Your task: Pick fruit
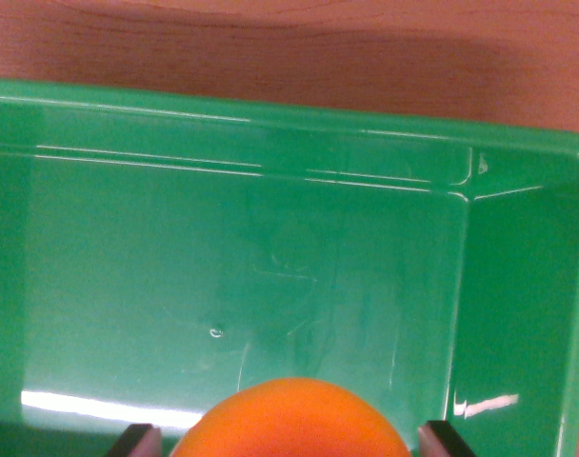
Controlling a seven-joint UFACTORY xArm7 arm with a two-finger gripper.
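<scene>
Jaws straddle the orange fruit (pixel 291 421) over the green bin (pixel 270 124) (contact unclear).

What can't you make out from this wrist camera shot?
- Orange fruit: only its top shows; the wrist view's bottom edge cuts off the rest.
- Claw: just two dark fingertips show beside the fruit; whether they touch it is cut off.
- Green bin: its left and near walls run out of frame.
- Wooden table: only a strip beyond the bin shows.
</scene>
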